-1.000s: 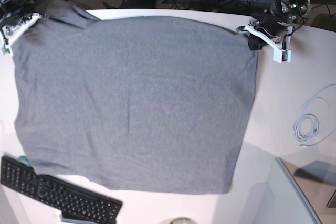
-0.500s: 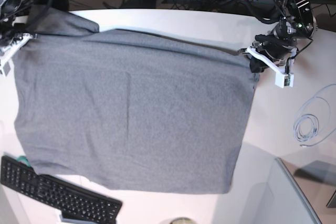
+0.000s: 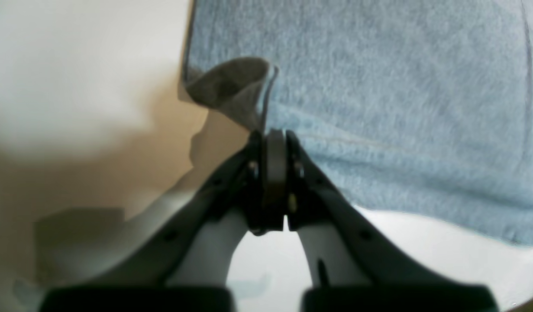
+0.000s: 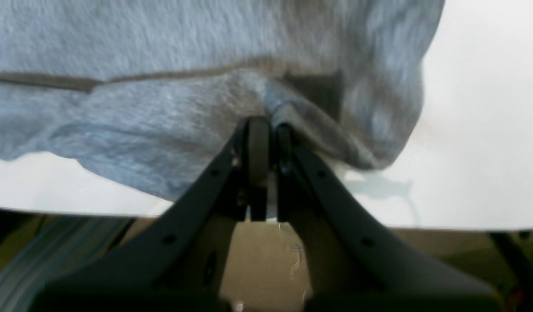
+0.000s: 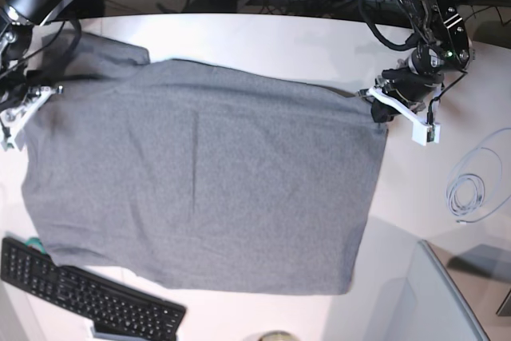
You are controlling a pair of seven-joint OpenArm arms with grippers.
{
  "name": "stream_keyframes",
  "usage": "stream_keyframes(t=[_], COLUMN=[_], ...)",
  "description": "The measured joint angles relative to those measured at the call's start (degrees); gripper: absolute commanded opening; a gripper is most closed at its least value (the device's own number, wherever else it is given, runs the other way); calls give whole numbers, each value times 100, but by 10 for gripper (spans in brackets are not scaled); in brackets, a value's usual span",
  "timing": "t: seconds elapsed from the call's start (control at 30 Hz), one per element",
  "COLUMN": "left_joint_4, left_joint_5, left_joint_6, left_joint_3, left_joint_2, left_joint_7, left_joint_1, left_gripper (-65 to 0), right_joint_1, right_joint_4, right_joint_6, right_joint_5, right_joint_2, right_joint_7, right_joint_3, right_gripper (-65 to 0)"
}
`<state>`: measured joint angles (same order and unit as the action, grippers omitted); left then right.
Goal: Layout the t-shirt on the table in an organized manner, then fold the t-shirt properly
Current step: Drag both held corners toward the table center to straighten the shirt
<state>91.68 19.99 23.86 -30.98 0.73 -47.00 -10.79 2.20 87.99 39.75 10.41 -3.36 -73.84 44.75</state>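
Both arms have the t-shirt (image 5: pixel 207 181) by its far edge. It lies spread across most of the table (image 5: pixel 431 173), its near hem just short of the black keyboard (image 5: pixel 88 297).

The left gripper (image 3: pixel 272 134) is clenched on the shirt's corner, jaws pinched together with a small flap of grey cloth curling up just beyond the tips. The right gripper (image 4: pixel 264 123) is clamped too, biting into a bunched ridge of fabric at the opposite corner. In the base view that right gripper (image 5: pixel 24 109) sits at the shirt's far-left corner, and the left gripper (image 5: pixel 385 105) at its far-right corner.

Here is the worry. The left pinch looks thin, only a sliver of hem, though the wrist picture is blurred, so I can't judge how deep the bite goes. A hard pull away from the shirt could slip that corner free and drop it crumpled.

On the other side, a sleeve or fold pokes out beyond the shirt's far-left corner. Uneven pulling there could drag it under and lock in a crease.

A coiled white cable (image 5: pixel 471 189) lies well clear of the shirt's right edge, on the table. It could snag the left arm if that arm swings wide.
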Motion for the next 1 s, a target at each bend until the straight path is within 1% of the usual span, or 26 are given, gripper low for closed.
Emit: stream_keyframes(t=[0.07, 0.17, 0.37, 0.47, 0.53, 0.57, 0.63, 0.7, 0.8, 0.9, 1.0], left_joint_4=[0, -13, -490, -564, -599, -599, -599, -599, -605, -608, -684], left_joint_5=[-20, -24, -42, -46, -48, -28, -15, -17, -20, -4, 20], left_joint_6=[-4, -2, -4, -7, -13, -48, -391, -540, -579, -588, -590], left_joint_3=[-199, -214, -118, -146, -153, -149, -153, -155, -160, -151, -149], left_joint_2=[-76, -87, -105, -107, -105, -101, -107, -109, -101, -107, -105], left_joint_7=[-4, -2, 0, 2, 4, 22, 42, 42, 28, 46, 94], left_joint_1=[136, 262, 446, 452, 522, 544, 588, 616, 706, 848, 920], left_gripper=[-650, -650, -650, -650, -650, -650, -650, -650, -650, -650, -650], right_joint_1=[76, 269, 616, 815, 929, 988, 1047, 1064, 1095, 1130, 1128], right_joint_4=[-94, -448, -977, -1209, -1432, -1576, -1757, -1893, -2020, -2151, -2175], right_joint_6=[0, 0, 0, 0, 0, 2, 2, 0, -4, -129, -131], right_joint_5=[17, 0, -13, -20, -7, -17, -57, -28, -17, -33, -35], right_joint_2=[-111, -205, -212, -221, -299, -365, -435, -457, -446, -476, -487], right_joint_7=[98, 125, 260, 369, 496, 533, 660, 909, 1075, 1207, 1300], right_joint_3=[2, 2, -2, -2, -24, -92, -293, -420, -463, -463, -459], right_gripper=[-645, -645, -645, -645, -645, -645, -645, -645, -647, -647, -647])
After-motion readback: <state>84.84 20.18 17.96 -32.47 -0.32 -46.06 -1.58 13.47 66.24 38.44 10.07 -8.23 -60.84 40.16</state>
